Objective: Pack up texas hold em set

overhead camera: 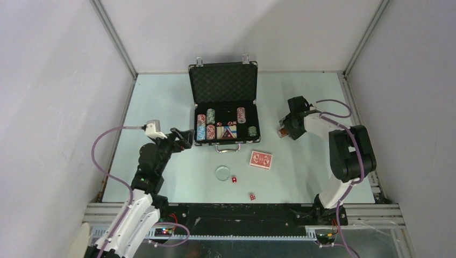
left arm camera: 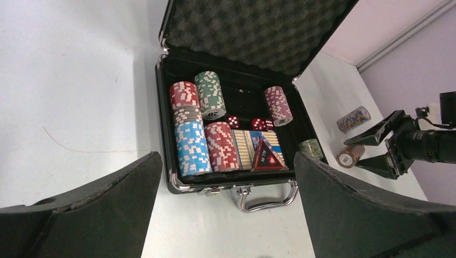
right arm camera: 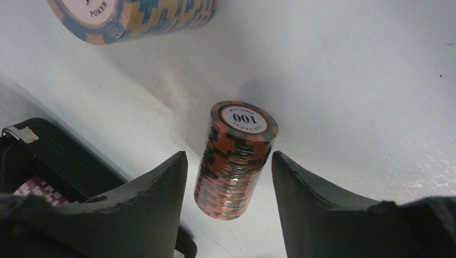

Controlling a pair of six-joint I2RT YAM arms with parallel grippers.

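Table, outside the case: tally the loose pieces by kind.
Chip stacks: 2
Red dice: 2
Card deck: 1
Clear disc: 1
Total: 6

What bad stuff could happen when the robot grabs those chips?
The right claw sits around the orange-and-black poker-chip stack. If it pinches off-centre, the chips might slide apart and scatter.
The blue-and-tan poker-chip stack lies close by, so a careless swing could knock it away.
The open black briefcase is right beside one finger and might get bumped on the lift.
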